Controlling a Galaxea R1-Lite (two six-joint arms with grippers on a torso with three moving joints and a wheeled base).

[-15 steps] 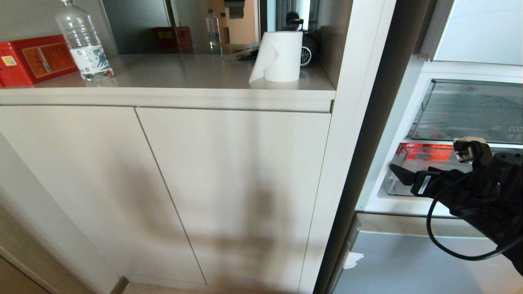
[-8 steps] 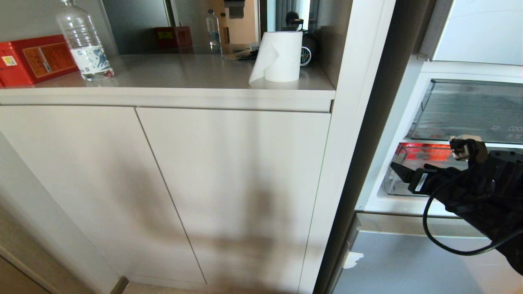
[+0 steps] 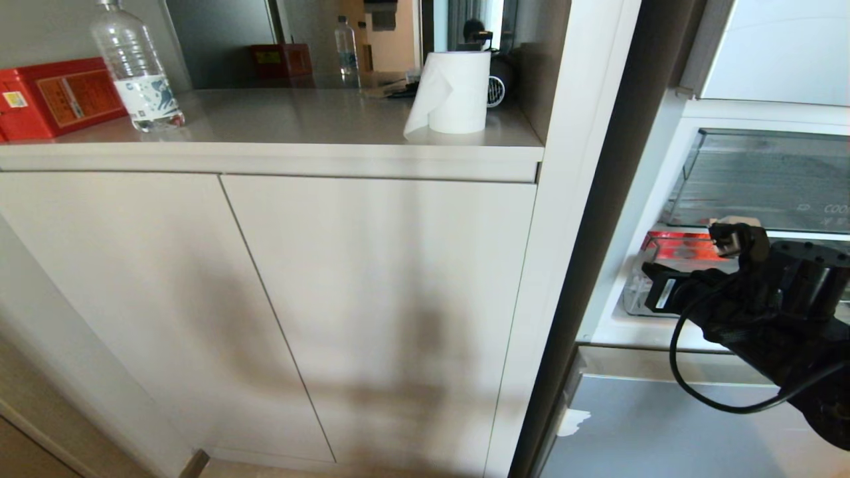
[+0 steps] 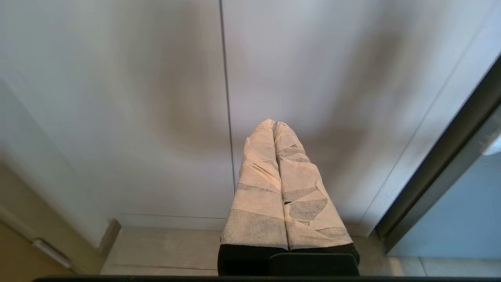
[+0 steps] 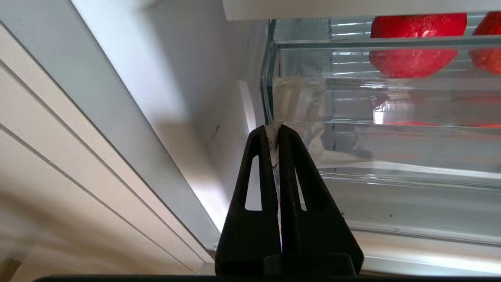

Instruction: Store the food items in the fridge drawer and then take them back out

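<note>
While two red fruits (image 5: 415, 47) already lie inside the clear fridge drawer (image 5: 383, 102), the right tool (image 5: 277, 131) has its fingers pressed together on the drawer's front corner lip; retrieval looks left to do.

The left tool (image 4: 274, 124) hangs idle, fingers pressed together on nothing.

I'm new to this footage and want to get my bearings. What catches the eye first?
The black right gripper, shut, sits at the left front corner of the clear fridge drawer in the open fridge at the scene's right. Red fruits glow through the drawer's plastic. On the counter to the left stand a white paper roll, a water bottle and a red box.
</note>
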